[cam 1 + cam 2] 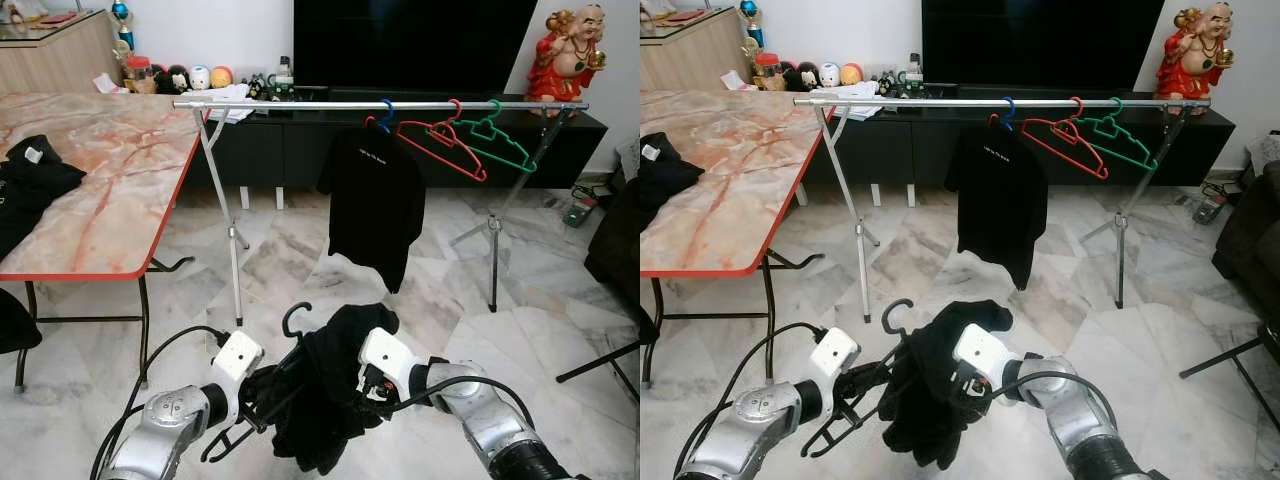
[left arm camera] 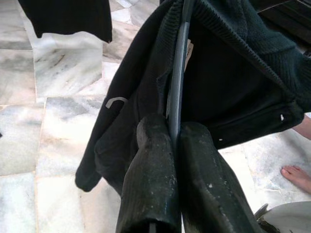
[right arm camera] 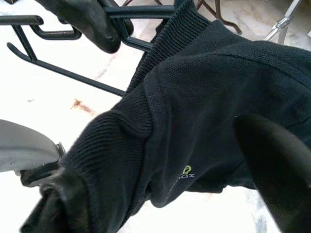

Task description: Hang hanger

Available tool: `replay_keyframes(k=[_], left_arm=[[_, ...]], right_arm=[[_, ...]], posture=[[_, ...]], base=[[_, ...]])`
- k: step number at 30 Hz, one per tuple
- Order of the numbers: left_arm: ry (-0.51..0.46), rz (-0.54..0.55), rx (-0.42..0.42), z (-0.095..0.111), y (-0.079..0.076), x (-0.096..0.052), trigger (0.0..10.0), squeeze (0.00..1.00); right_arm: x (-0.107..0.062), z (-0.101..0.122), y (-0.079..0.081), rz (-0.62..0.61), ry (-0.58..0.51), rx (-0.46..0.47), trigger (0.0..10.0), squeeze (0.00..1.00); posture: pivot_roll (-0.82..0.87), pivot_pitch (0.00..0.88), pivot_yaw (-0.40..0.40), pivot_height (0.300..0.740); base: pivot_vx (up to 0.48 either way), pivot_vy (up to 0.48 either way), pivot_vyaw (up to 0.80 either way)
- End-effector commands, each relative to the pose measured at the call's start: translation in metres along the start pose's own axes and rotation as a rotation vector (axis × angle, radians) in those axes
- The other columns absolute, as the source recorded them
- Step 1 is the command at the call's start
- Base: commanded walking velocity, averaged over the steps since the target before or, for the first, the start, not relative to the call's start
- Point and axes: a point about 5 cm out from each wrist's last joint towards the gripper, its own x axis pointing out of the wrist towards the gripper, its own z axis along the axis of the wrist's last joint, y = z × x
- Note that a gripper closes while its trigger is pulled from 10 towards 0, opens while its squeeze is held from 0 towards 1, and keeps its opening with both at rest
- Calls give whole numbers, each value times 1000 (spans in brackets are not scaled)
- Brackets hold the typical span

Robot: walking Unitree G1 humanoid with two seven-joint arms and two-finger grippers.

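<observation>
Left wrist view: the left gripper (image 2: 177, 141) fingers clench the black hanger (image 2: 176, 82), well below the rail (image 1: 380, 104). The right gripper (image 1: 372, 385) grasps the black garment (image 1: 330, 400). The half-draped garment could slide off during lifting.

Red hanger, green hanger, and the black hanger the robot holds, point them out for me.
red hanger (image 1: 446, 147): left eye view, on its sloping arm.
green hanger (image 1: 500, 143): left eye view, on its sloping arm.
black hanger (image 1: 292, 318): left eye view, on its hook.
</observation>
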Motion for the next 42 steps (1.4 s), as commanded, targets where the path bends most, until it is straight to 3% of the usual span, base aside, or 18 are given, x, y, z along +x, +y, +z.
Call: replay_keyframes(k=[1, 9, 17, 18, 19, 20, 21, 24, 27, 33, 37, 39, 40, 42], left_arm=[[-31, 24, -4, 7, 4, -1, 10000, 0], [-30, 24, -5, 6, 4, 0, 10000, 0], [-28, 28, -6, 5, 4, 0, 10000, 0], [-29, 30, -6, 5, 4, 0, 10000, 0], [-29, 31, -5, 5, 4, 0, 10000, 0], [-29, 33, -5, 5, 4, 0, 10000, 0], [-30, 36, -5, 5, 4, 0, 10000, 0], [-31, 39, -4, 5, 4, 0, 10000, 0], [-43, 67, 1, 5, 7, 1, 10000, 0], [-108, 105, -38, 13, 11, 3, 10000, 0], [-116, 104, -42, 15, 11, 4, 10000, 0], [-110, 99, -33, 14, 12, 3, 10000, 0], [-86, 88, -13, 11, 12, 0, 10000, 0], [-79, 85, -6, 10, 12, -1, 10000, 0]], right_arm=[[1, -12, 10, 67, 46, 21, 10000, 1000], [0, -9, 11, 81, 12, 57, 10000, 1000], [-5, -21, -1, -73, 112, 60, 10000, 1000], [-5, -22, -3, -121, 114, 80, 10000, 678], [-5, -23, -6, -171, 115, 115, 10000, 145], [-5, -24, -8, -216, 113, 158, 10000, 0], [-6, -27, -8, -286, 91, 252, 10000, 0], [-6, -30, -6, -326, 60, 352, 10000, 0], [-4, -39, 8, -343, 5, 539, 10000, 0], [-3, -55, 28, -350, -37, 795, 10000, 0], [-5, -64, 35, -349, 27, 755, 10000, 0], [-11, -70, 36, -347, 116, 556, 10000, 0], [-24, -67, 18, -425, 108, 471, 10000, 0], [-29, -64, 11, -458, 89, 461, 10000, 0]], posture=[[42, 54, -29, 740], [43, 54, -29, 740], [38, 54, -34, 740], [38, 54, -34, 740], [37, 53, -36, 740], [37, 53, -36, 740], [37, 53, -36, 740], [37, 53, -36, 740], [35, 53, -42, 740], [21, 48, -49, 740], [27, 48, -49, 740], [27, 49, -49, 740], [28, 49, -48, 740], [28, 49, -48, 740]], base=[[0, 0, 0], [0, 0, 0], [0, 0, 0], [0, 0, 0], [0, 0, 0], [0, 0, 0], [0, 0, 0], [0, 0, 0], [0, 0, 0], [0, 0, 0], [0, 0, 0], [0, 0, 0], [0, 0, 0], [0, 0, 0]])
